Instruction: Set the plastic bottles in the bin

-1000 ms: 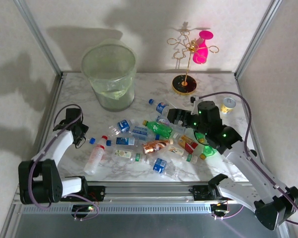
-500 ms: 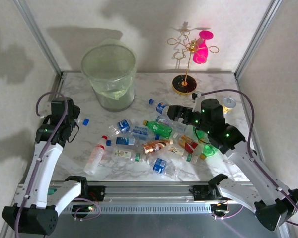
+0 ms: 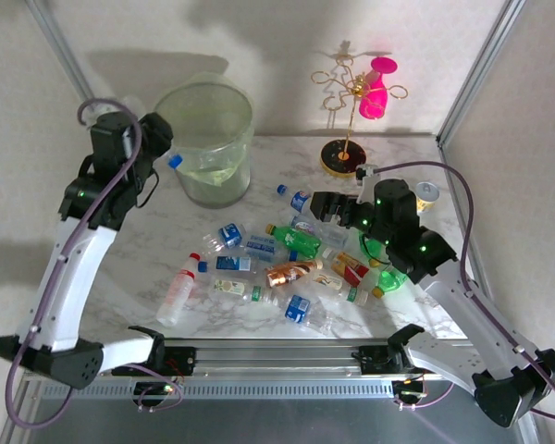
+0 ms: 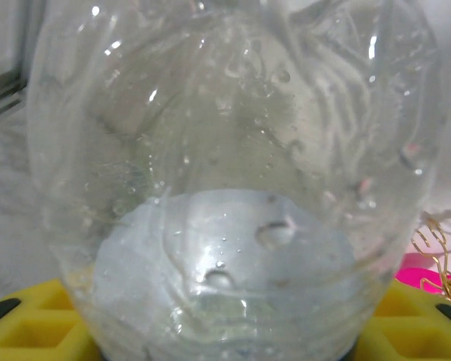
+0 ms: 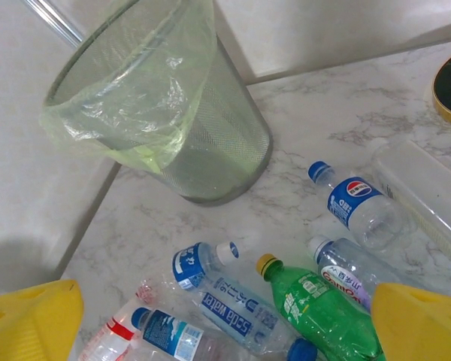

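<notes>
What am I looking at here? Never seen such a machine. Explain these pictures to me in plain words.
Two robot arms stand bolted at the near edge of a marble table. The wide picture comes from a camera above and behind them; the other two from a camera on each wrist. Each arm ends in a two-finger pincer. The left pincer is shut on a clear bottle, raised beside the pale-green bin. The right pincer is open, above the plastic bottles scattered on the table. Also there: a gold stand with a pink cup, and a small can.
</notes>
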Tool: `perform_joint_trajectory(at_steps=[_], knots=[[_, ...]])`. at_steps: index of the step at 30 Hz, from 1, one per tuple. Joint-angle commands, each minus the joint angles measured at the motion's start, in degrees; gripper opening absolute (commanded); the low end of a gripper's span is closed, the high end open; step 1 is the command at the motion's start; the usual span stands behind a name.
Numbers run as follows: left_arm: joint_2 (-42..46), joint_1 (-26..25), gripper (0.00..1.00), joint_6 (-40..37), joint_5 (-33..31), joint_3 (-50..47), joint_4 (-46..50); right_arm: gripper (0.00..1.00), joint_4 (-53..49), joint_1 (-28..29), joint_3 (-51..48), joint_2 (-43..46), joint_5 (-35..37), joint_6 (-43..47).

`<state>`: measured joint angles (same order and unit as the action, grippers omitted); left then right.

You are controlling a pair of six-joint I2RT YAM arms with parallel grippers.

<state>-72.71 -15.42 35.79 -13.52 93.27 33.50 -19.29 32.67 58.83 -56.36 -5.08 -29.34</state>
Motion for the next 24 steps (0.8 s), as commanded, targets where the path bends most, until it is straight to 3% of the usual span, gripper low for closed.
perform_joint_trajectory(at_steps=[1, 4, 10, 13, 20, 24], knots=[[-6.5, -1.08, 0.41, -7.76, -1.53, 5.93, -5.99, 0.98, 0.74, 0.28, 3.64, -0.8, -1.89, 1.7], [-16.58, -1.15, 0.41, -9.48, -5.1, 16.1, -2.5, 0.98, 1.05, 0.27, 4.49, -1.5, -2.8, 1.86], [-31.97, -1.13, 0.41, -11.55, -4.71, 29.27, -0.58, 0.98, 1.81, 0.24, 4.51, -1.2, -3.24, 2.47], [-36.8, -1.1, 0.4, -12.1, -5.37, 31.66, -0.2, 0.99, 1.46, 0.26, 4.24, -1.14, -2.57, 3.02], [-38.9, -0.95, 0.42, -12.07, -4.93, 23.47, -5.02, 0.99, 2.73, 0.24, 2.55, -0.6, -1.68, 3.97], [-37.86, 0.41, 0.43, -7.86, 2.37, 15.39, -9.09, 0.98, 3.03, 0.22, 2.07, -0.76, -0.44, 4.65]])
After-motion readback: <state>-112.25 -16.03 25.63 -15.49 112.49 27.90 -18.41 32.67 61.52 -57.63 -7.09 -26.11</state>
